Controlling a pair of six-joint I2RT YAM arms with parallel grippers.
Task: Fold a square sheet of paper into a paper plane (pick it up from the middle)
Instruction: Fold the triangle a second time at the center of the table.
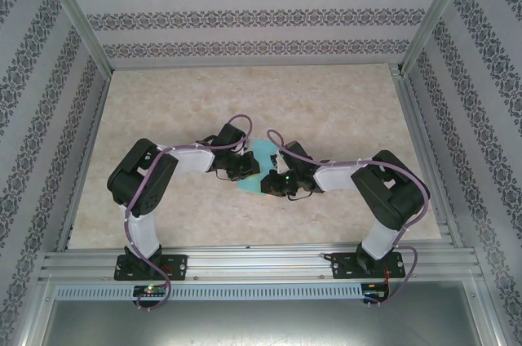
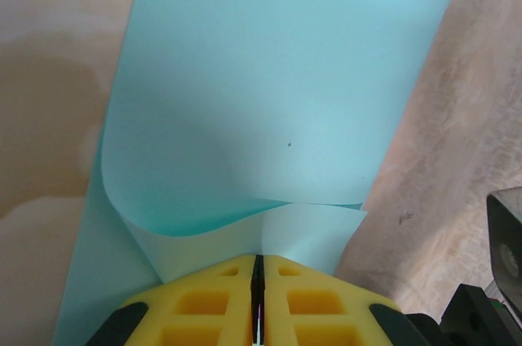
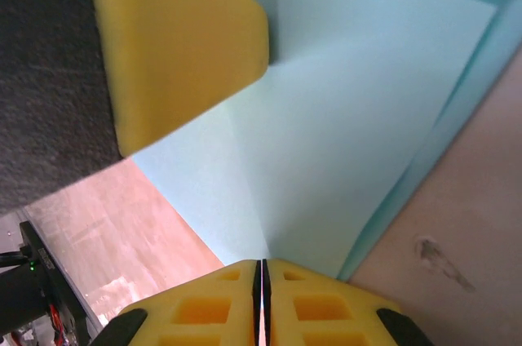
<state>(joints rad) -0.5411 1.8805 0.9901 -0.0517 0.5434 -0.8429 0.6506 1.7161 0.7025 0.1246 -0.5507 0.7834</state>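
Note:
The turquoise square sheet of paper (image 1: 263,153) lies mid-table between my two grippers, partly folded over on itself. In the left wrist view the sheet (image 2: 269,77) stretches away, its near edge curled up with the pale underside (image 2: 310,236) running into my left gripper (image 2: 258,263), which is shut on it. My right gripper (image 3: 261,266) is at a creased flap of the same sheet (image 3: 359,117). One yellow finger (image 3: 179,44) of the left gripper shows close above that flap. From above, the left gripper (image 1: 242,168) and right gripper (image 1: 276,183) almost touch. The paper plane is out of view.
The beige marbled table top (image 1: 163,109) spreads around the arms. Aluminium frame rails (image 1: 261,260) run along the near edge and up the sides, with patterned walls (image 1: 245,11) behind. The right arm's dark body (image 2: 506,248) sits at the lower right of the left wrist view.

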